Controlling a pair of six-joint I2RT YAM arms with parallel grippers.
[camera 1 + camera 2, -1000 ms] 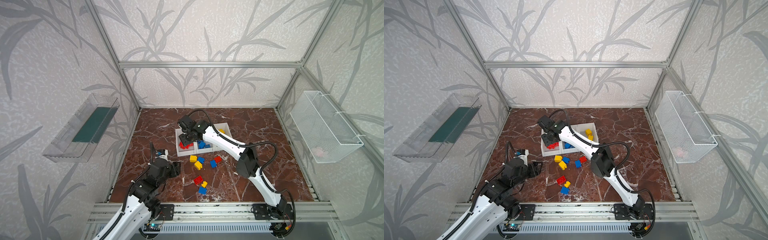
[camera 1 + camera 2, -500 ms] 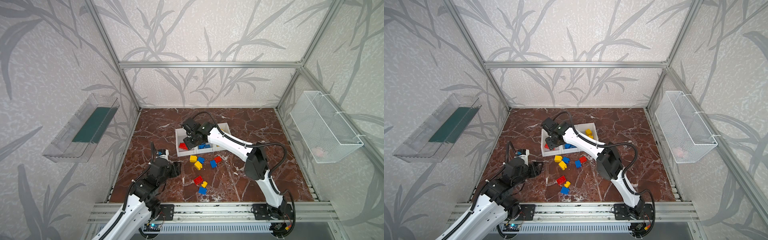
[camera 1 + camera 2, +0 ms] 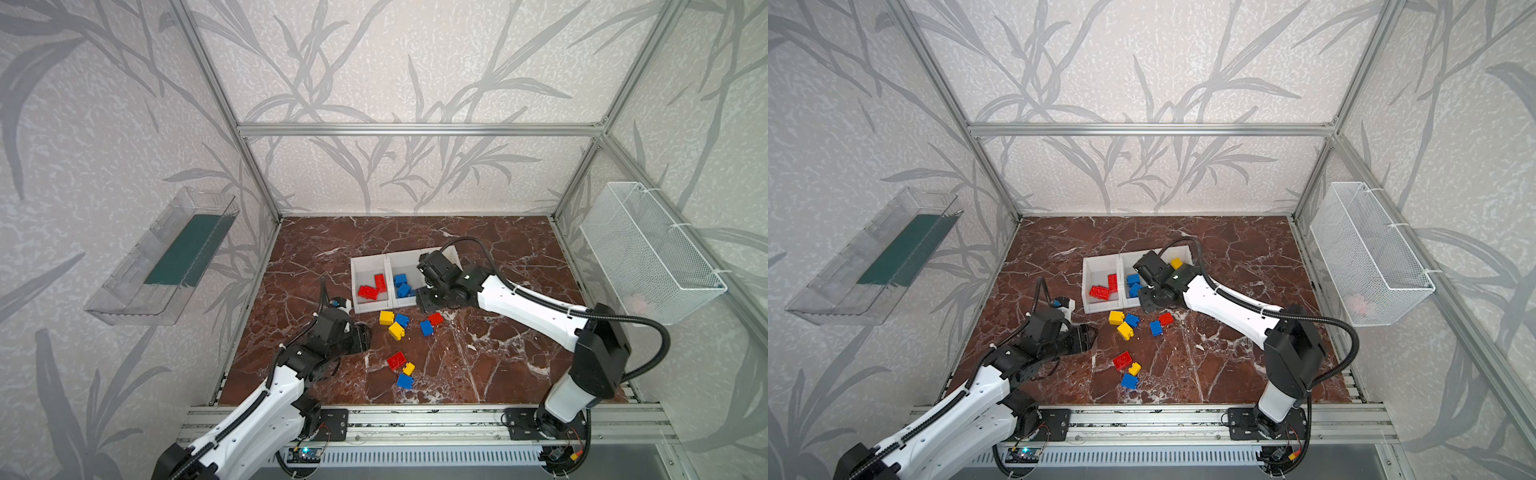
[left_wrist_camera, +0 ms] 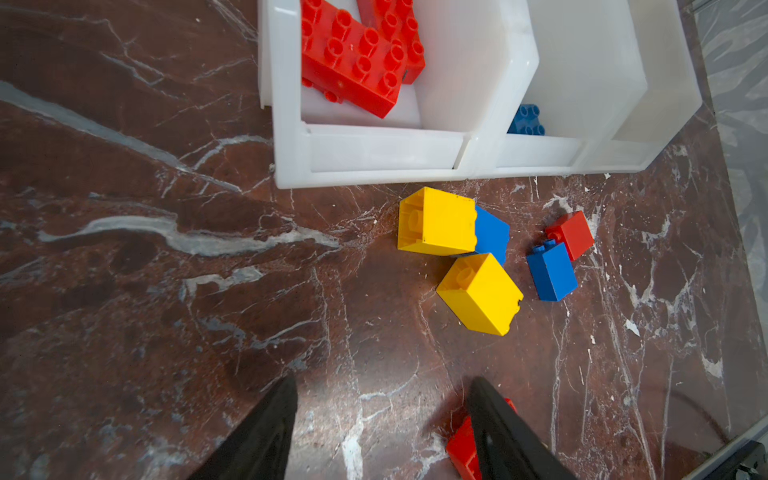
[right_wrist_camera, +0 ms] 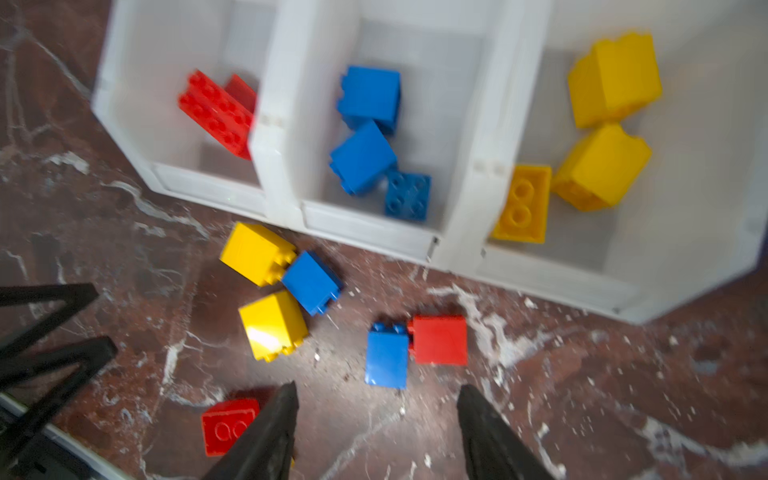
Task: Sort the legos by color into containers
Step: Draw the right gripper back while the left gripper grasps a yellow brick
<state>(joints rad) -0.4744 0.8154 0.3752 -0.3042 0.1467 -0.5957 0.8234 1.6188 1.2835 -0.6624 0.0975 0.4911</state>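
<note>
Sorting approx half done: left pincer (image 4: 382,380) & right pincer (image 5: 376,386) gape empty; 8 loose red/blue/yellow plastic lego bricks (image 4: 478,291) lie ahead, short of white plastic bins (image 5: 449,232).

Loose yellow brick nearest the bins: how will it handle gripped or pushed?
Likely rigid and light: the yellow brick shows a hollow underside. Smooth flat faces may slip in a loose grip. Boxy, on its side, it should slide, not roll, probably shoving the blue brick beside it.
</note>
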